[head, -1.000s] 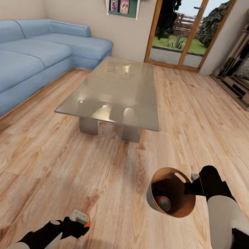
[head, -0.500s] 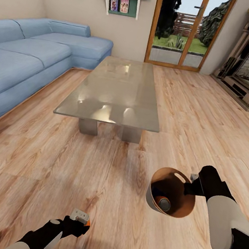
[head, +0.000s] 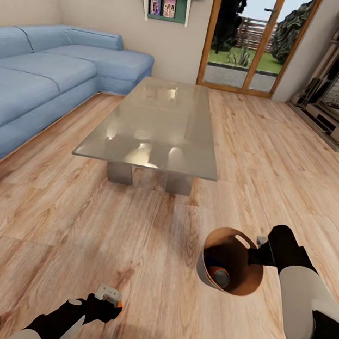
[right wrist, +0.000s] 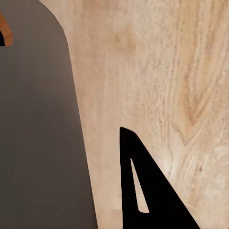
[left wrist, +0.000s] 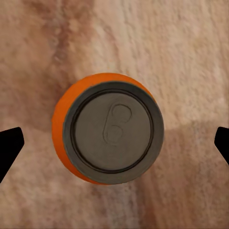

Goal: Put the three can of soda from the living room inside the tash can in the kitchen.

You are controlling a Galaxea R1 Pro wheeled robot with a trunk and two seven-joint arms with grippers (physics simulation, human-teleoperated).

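My left gripper (left wrist: 114,143) hangs spread wide over an upright orange can (left wrist: 109,128) on the plank floor (head: 171,225). My right gripper (head: 258,249) clamps the bin (head: 229,261) by its rim; a can (head: 220,276) lies inside, half hidden. Beyond stand the glass table (head: 157,126) and blue sofa (head: 47,77).

We see our left tool (head: 110,300) low in the frame, fingers spread wide; our right tool (head: 257,252) reaches in from lower right

Orange can (left wrist: 109,128); another, seemingly, in bin (head: 205,268).
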